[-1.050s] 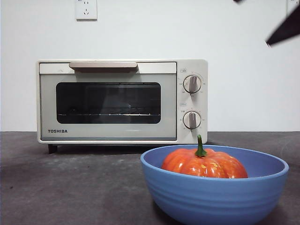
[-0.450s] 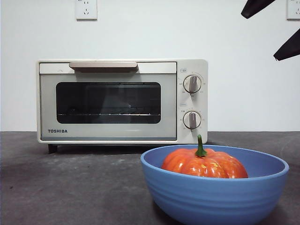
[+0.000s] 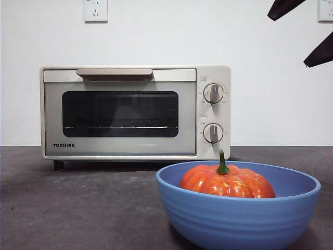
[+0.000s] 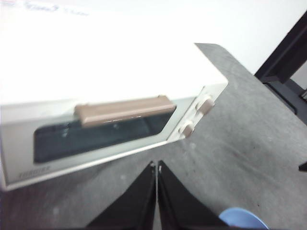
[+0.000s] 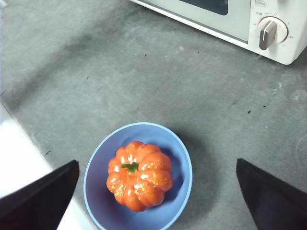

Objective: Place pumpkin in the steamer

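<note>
Hovering above a grey, speckled tabletop (image 5: pixel 144 72) before a white wall (image 3: pixel 156 36), my right fingers (image 5: pixel 158 191) are spread wide over the pumpkin (image 5: pixel 139 175) in its blue bowl (image 5: pixel 98 191); my left fingers (image 4: pixel 157 191) are pressed together near the closed steamer (image 4: pixel 96 96).

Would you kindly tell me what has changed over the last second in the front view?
A second black pincer tip has come into the top right corner, above the one already there, which has drawn back toward the right edge. Nothing was grasped. The pumpkin stays in the blue bowl; the steamer stays shut.
</note>
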